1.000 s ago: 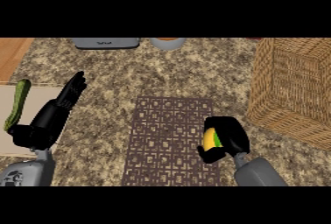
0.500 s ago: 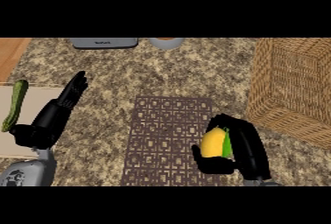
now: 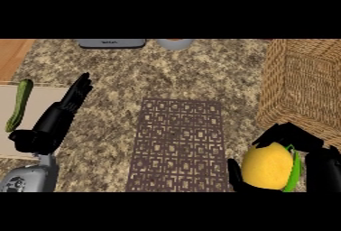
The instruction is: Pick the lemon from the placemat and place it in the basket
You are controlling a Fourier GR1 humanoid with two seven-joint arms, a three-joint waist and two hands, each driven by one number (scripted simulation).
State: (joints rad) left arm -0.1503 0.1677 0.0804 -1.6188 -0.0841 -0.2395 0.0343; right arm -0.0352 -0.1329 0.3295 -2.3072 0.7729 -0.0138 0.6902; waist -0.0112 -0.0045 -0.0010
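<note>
1. The right hand [image 3: 303, 142] showed at the near right edge, its fingers and thumb curled round the lemon [image 3: 265, 167]. Most of the lemon's yellow face was visible between them.
2. The lemon was just right of the placemat's [image 3: 177, 135] near right corner, off the mat, and near of the wicker basket's [image 3: 276, 81] near-left corner. It looked lifted, but whether it cleared the counter [image 3: 166, 76] could not be confirmed.
3. The left hand [image 3: 60, 119] rested at the left with fingers straight, holding nothing, well apart from the mat.
4. Judgement: the pick was done and the carry to the basket was the step in hand.
5. Raise the lemon above the rim first, then travel far and right. The basket's near wall stood between hand and interior, so a low path risked clipping it.
6. Open the fingers only once the lemon is well inside the rim, and lower it first. A round lemon would likely roll or bounce.
</note>
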